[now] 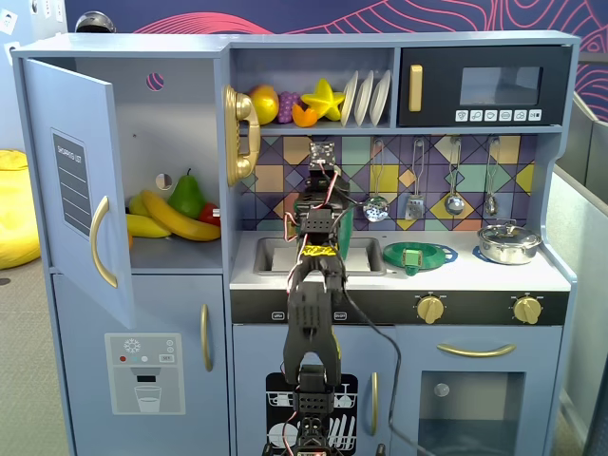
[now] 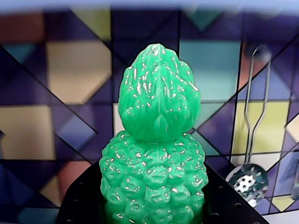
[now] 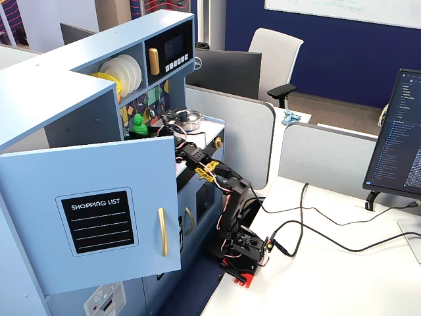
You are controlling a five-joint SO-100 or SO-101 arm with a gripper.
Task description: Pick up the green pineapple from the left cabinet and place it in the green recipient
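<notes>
The green pineapple (image 2: 156, 158) fills the wrist view, upright, crown up, its bumpy body held between my black fingers (image 2: 79, 205). My gripper (image 2: 154, 212) is shut on it. In a fixed view my gripper (image 1: 323, 157) is raised in front of the tiled backsplash above the sink and hides the pineapple. In another fixed view the pineapple (image 3: 138, 125) shows under the upper shelf. A dark green sliver of the green recipient (image 1: 349, 228) shows just right of my arm at the sink, mostly hidden. The left cabinet (image 1: 180, 142) stands open, its door (image 1: 71, 180) swung left.
A pear (image 1: 187, 197) and bananas (image 1: 176, 220) lie in the left cabinet. A flat green strainer-plate (image 1: 420, 255) and a steel pot (image 1: 508, 243) sit on the counter. Utensils (image 1: 454, 176) hang on the backsplash. A gold phone (image 1: 242, 133) hangs left of my gripper.
</notes>
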